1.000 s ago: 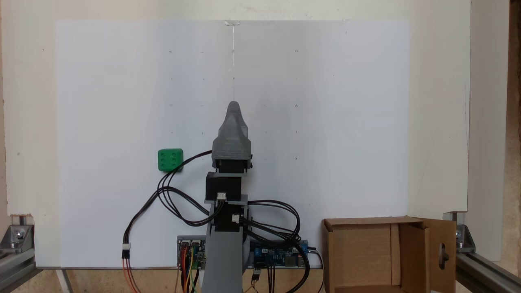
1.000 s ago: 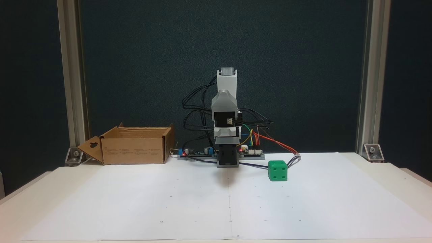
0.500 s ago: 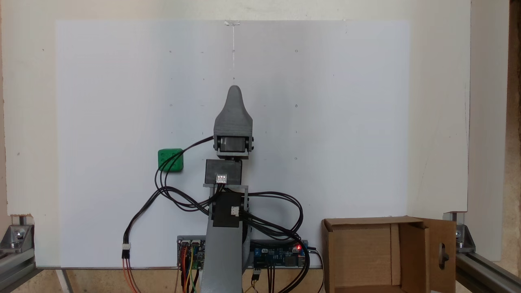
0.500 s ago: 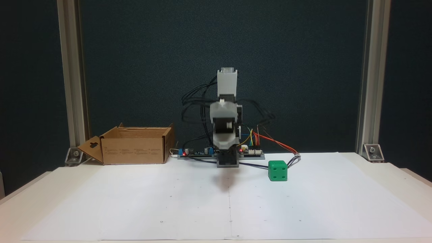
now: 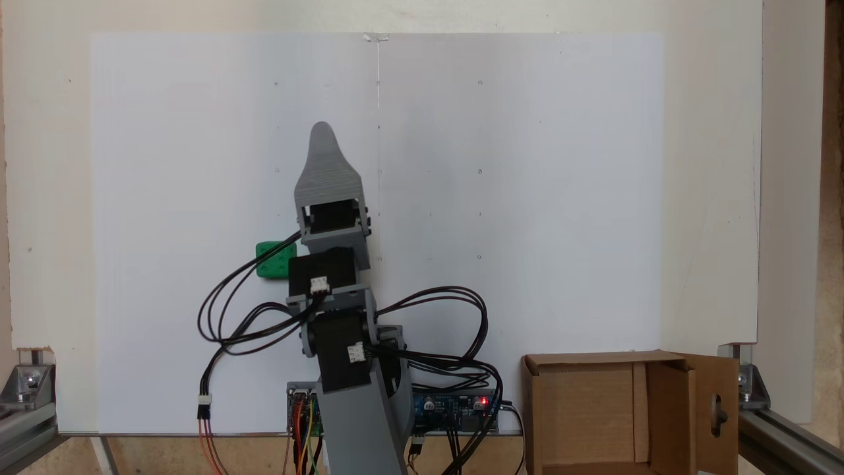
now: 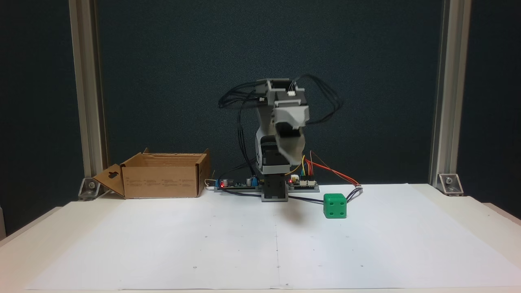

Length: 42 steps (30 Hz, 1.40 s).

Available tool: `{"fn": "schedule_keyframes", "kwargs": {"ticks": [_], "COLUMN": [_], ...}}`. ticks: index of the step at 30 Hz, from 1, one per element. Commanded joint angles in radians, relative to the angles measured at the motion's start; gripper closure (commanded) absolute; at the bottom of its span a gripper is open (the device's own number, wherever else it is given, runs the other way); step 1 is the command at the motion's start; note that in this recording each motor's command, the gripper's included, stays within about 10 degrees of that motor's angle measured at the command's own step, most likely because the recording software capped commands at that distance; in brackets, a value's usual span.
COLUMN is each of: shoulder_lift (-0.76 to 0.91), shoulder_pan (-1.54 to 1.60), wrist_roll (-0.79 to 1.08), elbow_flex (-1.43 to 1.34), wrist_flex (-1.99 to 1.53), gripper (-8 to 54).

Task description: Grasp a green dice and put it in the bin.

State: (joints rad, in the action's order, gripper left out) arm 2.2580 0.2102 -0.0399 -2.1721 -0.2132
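Both fixed views are evenly and brightly lit, with no hard glare. The white paper sheet [image 5: 527, 198] looks flat and faintly bluish from above. From the front, a soft diffuse shadow [image 6: 299, 215] lies on the paper beneath the raised gripper [image 6: 294, 156], whose tip is motion-blurred. The dark backdrop [image 6: 163, 81] shows fine noise.

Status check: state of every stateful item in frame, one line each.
green dice: resting on the white paper, not gripped.
bin: open at the top, nothing seen inside, flap with the cut-out folded outward.
gripper: raised above the paper, jaws overlap, open or shut unclear.
control boards: red lights lit.
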Motion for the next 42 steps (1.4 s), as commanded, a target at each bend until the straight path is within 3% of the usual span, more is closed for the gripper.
{"fn": "schedule_keyframes", "kwargs": {"ticks": [1,16,25,35,42], "shoulder_lift": [0.049,-0.272,-0.314,-0.354,-0.405], "shoulder_pan": [0.052,0.288,0.359,0.419,0.479], "wrist_roll": [-0.112,-0.313,-0.347,-0.598,-0.657], "elbow_flex": [0.123,0.459,0.522,0.523,0.551], "wrist_flex": [-0.159,-1.087,-1.094,-1.077,-1.04], "gripper": [2.0,1.1,0.3,0.2,0.1]}}
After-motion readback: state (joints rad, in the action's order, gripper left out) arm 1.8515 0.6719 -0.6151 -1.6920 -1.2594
